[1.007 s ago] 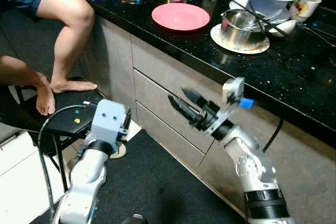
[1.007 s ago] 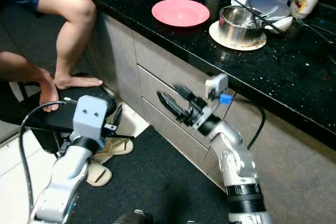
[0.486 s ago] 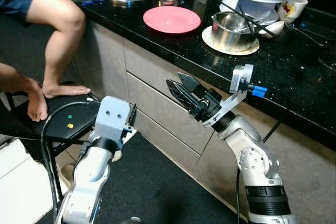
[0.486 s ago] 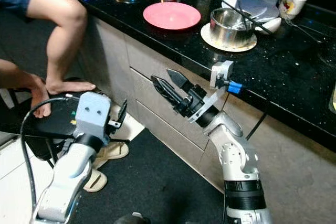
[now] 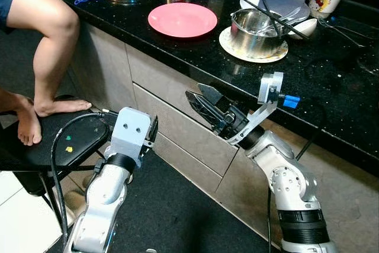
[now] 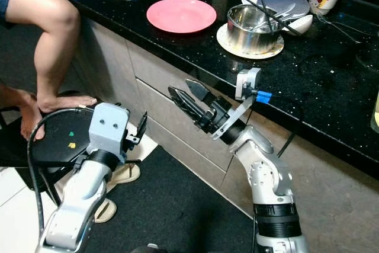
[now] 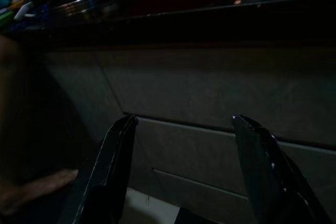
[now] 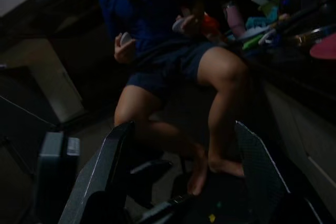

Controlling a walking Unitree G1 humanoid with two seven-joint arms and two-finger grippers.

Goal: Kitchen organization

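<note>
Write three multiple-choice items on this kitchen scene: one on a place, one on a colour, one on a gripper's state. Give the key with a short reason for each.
1. Where does the steel pot stand?
A. on a round mat on the black counter
B. on the floor
C. in an open drawer

2. What colour is the plate on the counter?
A. green
B. pink
C. white

3. How are the right gripper's fingers?
A. shut on a spoon
B. shut on the plate
C. open, holding nothing

Key:
1 A: the steel pot sits on a pale round mat on the counter.
2 B: the plate is plainly pink.
3 C: the right gripper is in front of the drawer fronts, its two fingers apart with nothing between them.
</note>
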